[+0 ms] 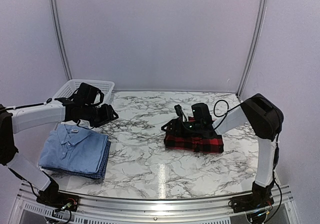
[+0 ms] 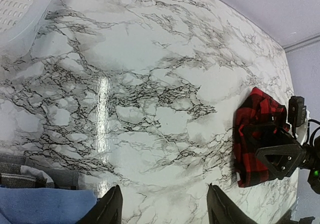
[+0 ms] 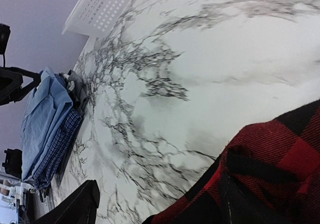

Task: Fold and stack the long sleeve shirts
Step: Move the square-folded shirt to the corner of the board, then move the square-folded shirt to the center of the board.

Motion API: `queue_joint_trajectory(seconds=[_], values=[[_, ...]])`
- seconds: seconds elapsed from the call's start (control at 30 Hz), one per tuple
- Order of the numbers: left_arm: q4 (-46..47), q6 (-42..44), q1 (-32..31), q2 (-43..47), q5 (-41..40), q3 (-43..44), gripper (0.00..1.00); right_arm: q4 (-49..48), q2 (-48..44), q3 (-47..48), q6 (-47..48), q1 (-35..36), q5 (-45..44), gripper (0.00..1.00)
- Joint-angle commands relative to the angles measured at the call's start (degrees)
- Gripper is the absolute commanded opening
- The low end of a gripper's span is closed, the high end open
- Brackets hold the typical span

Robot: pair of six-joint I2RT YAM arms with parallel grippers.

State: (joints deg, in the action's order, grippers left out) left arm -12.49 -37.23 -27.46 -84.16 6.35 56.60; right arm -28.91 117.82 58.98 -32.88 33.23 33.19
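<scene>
left gripper [image 2: 162, 211]: jaws part open, nothing between them, hanging over the bare marble surface [image 1: 150, 159]
right gripper [image 3: 150, 206]: jaws wide, low at the edge of the plaid flannel shirt [image 1: 195, 141]; fabric lies by one finger, bare marble fills the rest of the gap, no clamp visible
plaid flannel shirt: folded, under the right gripper, well apart from the left gripper
light blue shirt [image 1: 72, 146]: folded, just beside the left gripper, lying on the blue checked shirt [image 3: 60, 149]
basket [image 1: 70, 86]: behind the left gripper

A white mesh basket [image 1: 70, 87] sits at the far left corner of the white, black-veined marble surface [image 1: 150, 159], against pale walls.
</scene>
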Motion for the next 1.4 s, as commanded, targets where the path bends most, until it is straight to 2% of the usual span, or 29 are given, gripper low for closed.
queue_joint_trajectory(seconds=[0.0,0.13,0.27,0.47,0.67,0.83,0.97,1.17,1.37], values=[[-2.8,0.5,0.2,2.2,-0.5,-1.8,0.6,4.7,-4.3,-6.7,5.5,-7.0,1.1,0.81],[-3.3,-0.1,0.2,3.2,-0.6,-3.1,0.62,9.5,-8.3,-10.2,10.4,-12.9,2.6,0.81],[-3.7,0.1,0.1,4.3,0.4,-4.1,0.64,13.8,-11.2,-11.5,13.5,-15.5,2.2,0.82],[-6.3,1.3,-1.7,6.0,-0.7,-4.2,0.72,18.6,-15.0,-8.8,14.4,-14.4,-0.1,0.82],[-7.8,0.4,-4.7,7.4,-3.7,-4.1,0.73,22.4,-15.8,-4.1,13.2,-11.5,-3.3,0.83],[-10.6,-1.3,-7.8,8.9,-8.8,-4.5,0.73,23.8,-16.8,-1.1,9.7,-4.7,-6.0,0.83],[-12.3,-3.4,-9.9,11.6,-12.4,-5.9,0.72,20.1,-15.7,0.5,4.4,1.6,-5.5,0.81],[-12.8,-6.4,-10.1,19.7,-16.1,-8.8,0.72,13.7,-8.1,6.7,-4.5,13.3,-5.9,0.73],[-14.8,-8.3,-10.0,24.0,-16.8,-7.8,0.72,10.3,-1.1,12.7,-13.5,23.6,-10.2,0.73]])
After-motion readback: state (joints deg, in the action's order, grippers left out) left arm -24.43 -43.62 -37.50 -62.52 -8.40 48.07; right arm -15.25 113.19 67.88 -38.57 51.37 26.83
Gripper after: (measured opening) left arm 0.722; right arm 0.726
